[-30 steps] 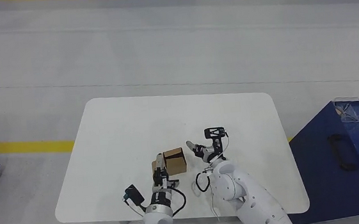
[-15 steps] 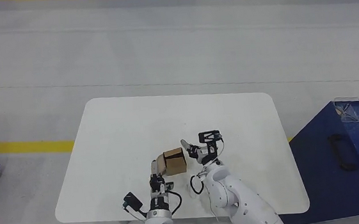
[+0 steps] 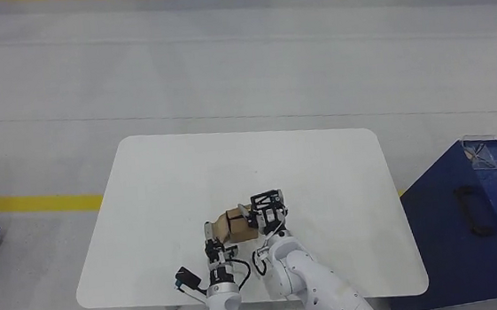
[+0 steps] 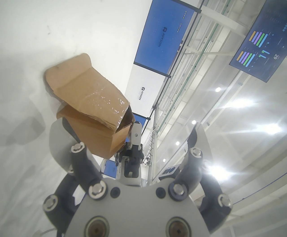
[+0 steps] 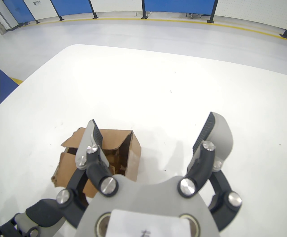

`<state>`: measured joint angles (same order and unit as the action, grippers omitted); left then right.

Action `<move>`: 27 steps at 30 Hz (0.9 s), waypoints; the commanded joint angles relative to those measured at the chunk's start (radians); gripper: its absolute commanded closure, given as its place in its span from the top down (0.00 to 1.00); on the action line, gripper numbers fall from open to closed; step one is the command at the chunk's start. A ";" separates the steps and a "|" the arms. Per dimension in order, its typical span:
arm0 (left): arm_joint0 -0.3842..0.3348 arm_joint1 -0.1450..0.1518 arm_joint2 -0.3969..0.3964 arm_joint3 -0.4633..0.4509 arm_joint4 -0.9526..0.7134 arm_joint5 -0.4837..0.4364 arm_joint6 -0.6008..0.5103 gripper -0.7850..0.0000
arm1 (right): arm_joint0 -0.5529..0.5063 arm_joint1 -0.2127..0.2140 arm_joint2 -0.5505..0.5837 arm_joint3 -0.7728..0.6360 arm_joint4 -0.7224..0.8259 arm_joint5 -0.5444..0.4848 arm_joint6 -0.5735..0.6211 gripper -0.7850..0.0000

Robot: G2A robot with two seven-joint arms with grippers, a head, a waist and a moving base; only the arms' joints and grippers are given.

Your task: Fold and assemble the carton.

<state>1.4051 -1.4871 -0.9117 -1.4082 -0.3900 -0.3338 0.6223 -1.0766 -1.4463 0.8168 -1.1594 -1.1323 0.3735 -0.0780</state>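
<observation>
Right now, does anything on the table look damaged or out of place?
Yes: the cardboard carton, near the robot-side edge of the white table, looks worn. Its open flaps have ragged edges, and one panel carries wrinkled clear tape.

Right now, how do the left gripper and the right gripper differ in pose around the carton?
The left gripper lies low, aimed sideways along the table at the carton; the right gripper is also low and nearly level. One left finger sits by the carton's lower panel, contact unclear, while one right finger overlaps its open top. Both are open, and neither clamps the carton.
</observation>
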 commanded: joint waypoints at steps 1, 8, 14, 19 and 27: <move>-0.008 -0.005 -0.003 0.014 -0.001 -0.005 0.002 1.00 | 0.005 -0.005 -0.003 0.015 -0.007 0.005 0.007 1.00; -0.032 -0.021 -0.015 0.075 0.020 -0.018 0.017 1.00 | 0.013 -0.024 -0.015 0.046 -0.023 0.023 0.018 1.00; -0.048 -0.034 -0.032 0.116 -0.006 -0.022 -0.007 1.00 | 0.018 -0.036 -0.014 0.060 -0.034 0.022 0.034 1.00; -0.066 -0.041 -0.058 0.147 -0.062 -0.017 -0.055 1.00 | 0.018 -0.043 -0.008 0.064 -0.042 0.020 0.048 1.00; -0.062 -0.051 -0.087 0.157 0.014 -0.090 -0.003 1.00 | 0.013 -0.053 0.003 0.061 -0.062 0.019 0.060 1.00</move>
<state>1.3426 -1.5372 -0.9948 -1.2530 -0.3900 -0.4140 0.6103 -1.0626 -1.4980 0.8183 -1.0972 -1.1919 0.3930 -0.0193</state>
